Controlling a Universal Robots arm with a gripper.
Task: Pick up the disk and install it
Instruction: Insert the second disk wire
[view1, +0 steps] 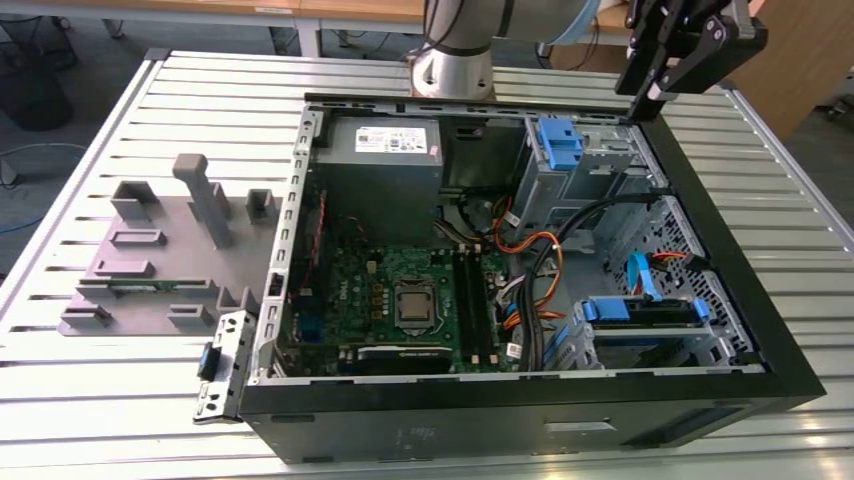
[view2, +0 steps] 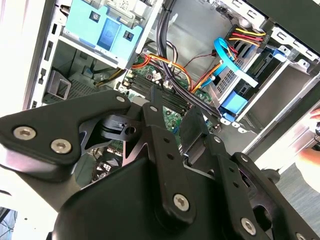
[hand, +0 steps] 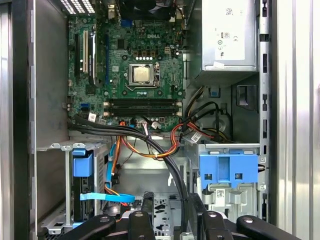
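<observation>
**Empty jaws above a crowded case**

The disk sits on edge in its metal bay, blue carrier facing up at me. It lies below my jaws and off to one side of the gap between them, not under it. My gripper is partly open and holds nothing, hanging above the case's rim near a corner.

My biggest worry is alignment. If I drop from here, I judge that one finger would land on the bay's sheet metal instead of straddling the carrier. That could jam me or bend the frame.

Directly beneath my jaws runs a thick bundle of black cables, with orange and red wires beside it. A finger could snag these and drag a plug loose.

Beyond the disk stands the grey power box. Further out from my jaws lies the green circuit board. A disk slipping from a shallow pinch on smooth plastic could fall onto that board.
</observation>
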